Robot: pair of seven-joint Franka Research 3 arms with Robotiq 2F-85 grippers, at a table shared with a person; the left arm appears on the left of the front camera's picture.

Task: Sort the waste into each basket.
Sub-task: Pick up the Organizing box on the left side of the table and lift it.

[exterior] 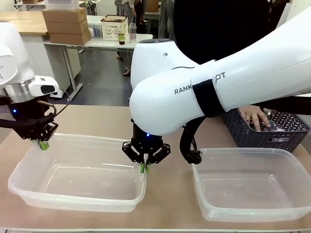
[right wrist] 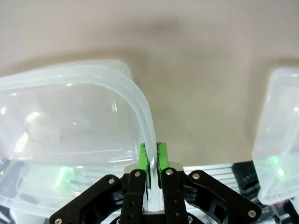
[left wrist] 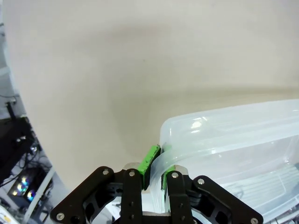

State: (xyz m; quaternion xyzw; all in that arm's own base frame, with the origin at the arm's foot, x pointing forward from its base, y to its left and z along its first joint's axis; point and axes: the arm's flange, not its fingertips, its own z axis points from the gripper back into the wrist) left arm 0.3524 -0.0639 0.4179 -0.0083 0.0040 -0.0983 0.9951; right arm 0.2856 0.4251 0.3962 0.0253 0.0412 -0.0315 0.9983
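Note:
Two clear baskets stand on the table with nothing in them: the left basket (exterior: 29, 191) and the right basket (exterior: 252, 213). My left gripper (exterior: 43, 144) is shut on the left basket's far-left corner rim; in the left wrist view its pads (left wrist: 150, 158) pinch the rim of that basket (left wrist: 224, 135). My right gripper (exterior: 144, 168) is shut on the same basket's right rim. The right wrist view shows this gripper (right wrist: 151, 153) clamping the rim of the left basket (right wrist: 93, 77). Shiny waste (exterior: 274, 127) lies in a dark lattice basket, too small to make out.
The dark blue lattice basket (exterior: 243, 138) stands at the far right, behind the right clear basket, with a person's hand (exterior: 255, 116) inside it. The right clear basket (right wrist: 280, 140) lies close beside my right gripper. Bare tabletop (left wrist: 140, 70) stretches beyond the left basket.

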